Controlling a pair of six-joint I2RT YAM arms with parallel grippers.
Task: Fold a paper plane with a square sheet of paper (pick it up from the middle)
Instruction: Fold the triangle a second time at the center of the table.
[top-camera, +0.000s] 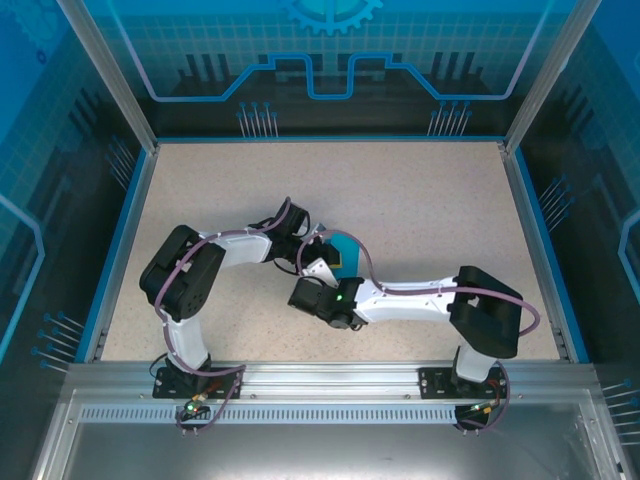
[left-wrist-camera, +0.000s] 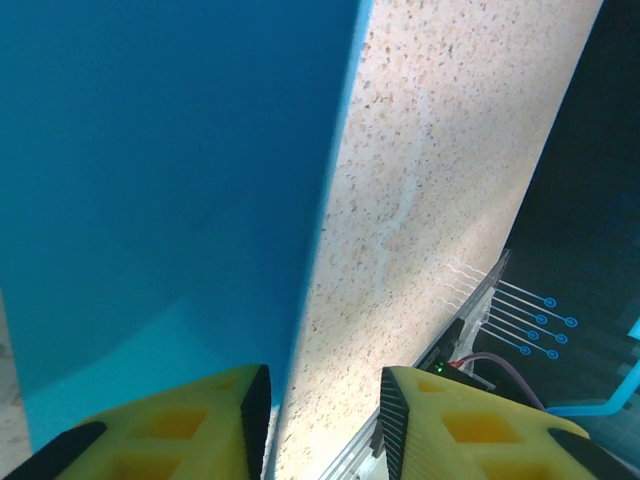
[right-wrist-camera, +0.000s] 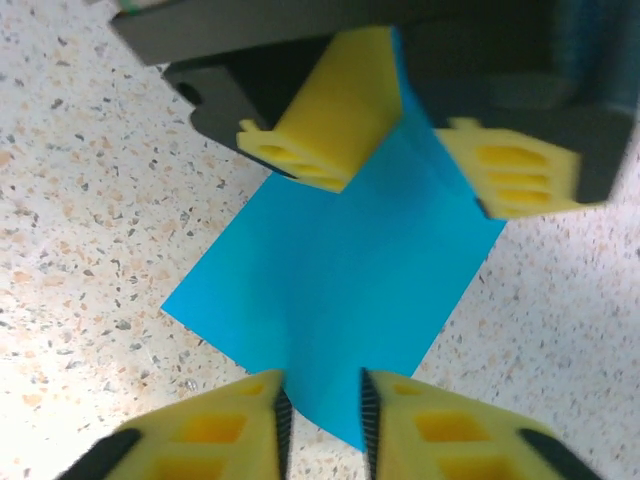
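Observation:
The square sheet of paper (top-camera: 347, 250) is bright cyan-blue and lies mid-table where the two arms meet. In the right wrist view the sheet (right-wrist-camera: 340, 280) bends up between my left gripper's fingers, with a faint ridge running toward its near corner. That corner sits between the pads of my right gripper (right-wrist-camera: 323, 395), which stands narrowly open. My left gripper (right-wrist-camera: 400, 170) reaches in from the far side, open, its yellow fingers astride the sheet's opposite part. In the left wrist view the sheet (left-wrist-camera: 170, 180) covers the left half, and its edge runs down beside the left finger of the open left gripper (left-wrist-camera: 325, 390).
The speckled table (top-camera: 420, 200) is bounded by a blue rim and posts of the enclosure. An aluminium rail (top-camera: 330, 375) carrying the arm bases runs along the near edge. Both arms (top-camera: 250, 250) crowd the middle, their wrists close together.

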